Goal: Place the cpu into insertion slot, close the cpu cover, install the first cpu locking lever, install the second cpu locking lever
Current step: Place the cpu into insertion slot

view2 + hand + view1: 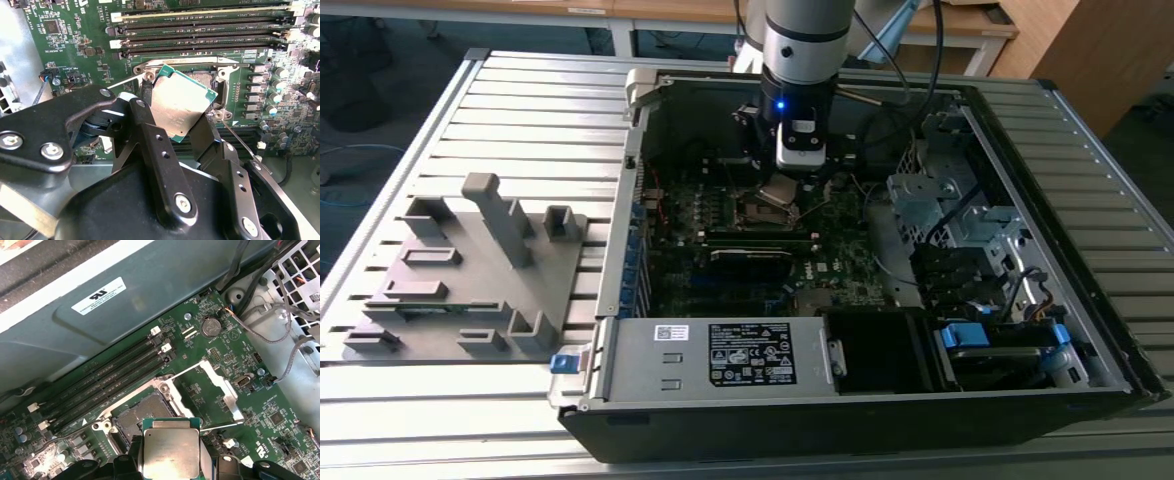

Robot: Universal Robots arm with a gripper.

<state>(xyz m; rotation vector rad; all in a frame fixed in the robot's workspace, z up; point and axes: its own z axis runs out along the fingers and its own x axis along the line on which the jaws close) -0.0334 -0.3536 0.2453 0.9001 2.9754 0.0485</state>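
My gripper [176, 114] is shut on the cpu [180, 102], a flat silver-grey square chip with a green edge, held by two opposite edges between the black fingers [150, 135]. In both wrist views the chip hangs tilted just above the insertion slot [136, 416], a dark square socket with a metal rim, also partly seen behind the chip [202, 77]. The cpu cover [221, 384], a metal frame with a square window, lies swung open beside the slot. A thin wire lever [240, 142] stands free by the socket. In the exterior view the gripper [783, 188] sits low inside the case, over the motherboard.
The open computer case [1067, 380] walls in the motherboard [841, 265]. Long black memory slots [110, 377] run next to the socket, and cables [280, 335] and a drive cage [941, 205] lie at the exterior view's right. A grey fixture plate [454, 280] stands outside, at its left.
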